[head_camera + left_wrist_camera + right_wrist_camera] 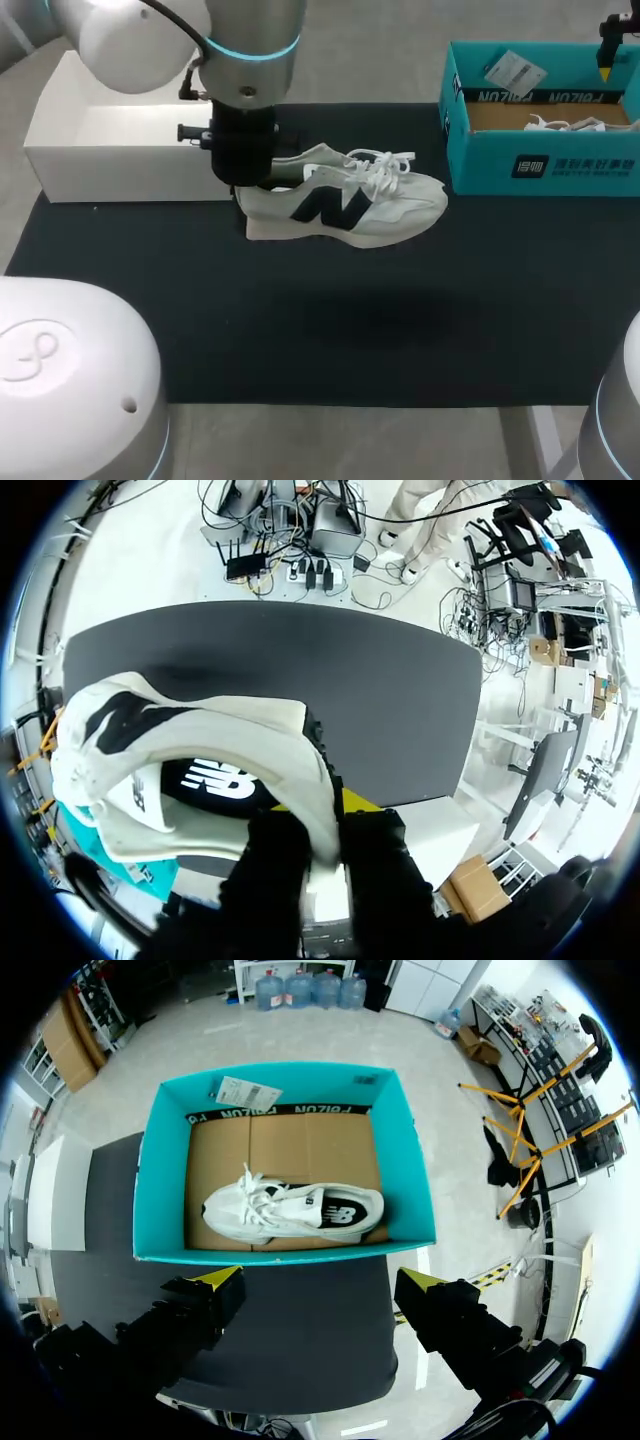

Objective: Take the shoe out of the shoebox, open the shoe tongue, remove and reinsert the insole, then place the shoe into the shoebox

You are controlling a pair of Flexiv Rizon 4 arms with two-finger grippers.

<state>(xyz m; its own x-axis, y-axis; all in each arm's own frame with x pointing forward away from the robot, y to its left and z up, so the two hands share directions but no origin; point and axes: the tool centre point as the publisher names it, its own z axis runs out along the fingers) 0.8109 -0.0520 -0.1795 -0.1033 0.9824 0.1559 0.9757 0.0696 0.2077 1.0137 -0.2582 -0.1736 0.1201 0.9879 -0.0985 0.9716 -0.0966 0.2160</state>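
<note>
**Robotics laboratory, two-arm manipulation bench.** Two white robot arms with glowing cyan joint rings, the left arm (245, 75) and the right arm (612, 420), stand at one table (330, 330) (its top covered by a black mat). Test props are set along the mat's far side: a white open box (120, 150), and a teal shoebox (540, 160) lined with brown card that holds a second shoe (290, 1210). A white shoe (350, 200) hangs in the left arm's gripper above the mat. Robots sharing a padded bench with staged props indicate an experimental workspace.
</note>
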